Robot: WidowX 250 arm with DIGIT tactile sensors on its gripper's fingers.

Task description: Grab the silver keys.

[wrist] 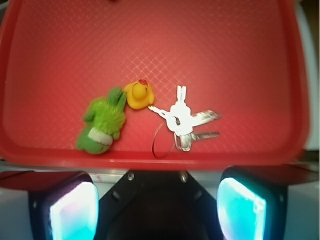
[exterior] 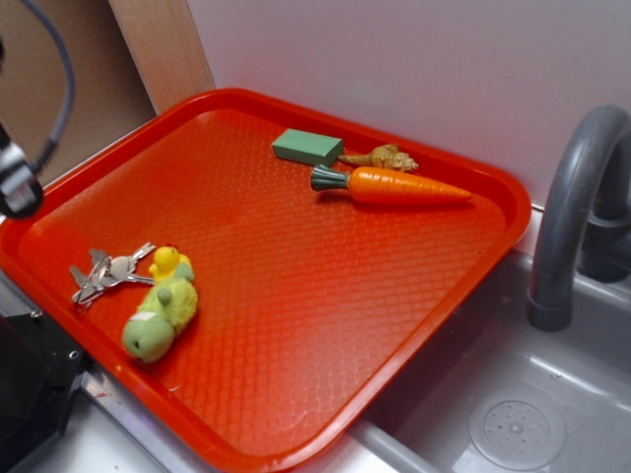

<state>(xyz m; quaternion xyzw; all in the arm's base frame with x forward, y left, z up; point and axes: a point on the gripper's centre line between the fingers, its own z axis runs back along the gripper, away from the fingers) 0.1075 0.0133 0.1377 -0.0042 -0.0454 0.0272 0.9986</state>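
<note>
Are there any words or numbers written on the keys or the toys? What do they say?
No text can be read anywhere.
Silver keys: any stamped marks are too blurred to read.
Green plush toy: has a pale band, no letters visible.
Yellow duck: no writing.
Green block: plain.
Toy carrot: plain.
Red tray: only a bumpy pattern.

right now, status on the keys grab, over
Gripper open, empty, short of the tray. Silver keys flat on tray. Yellow duck touching them, green plush beside.
</note>
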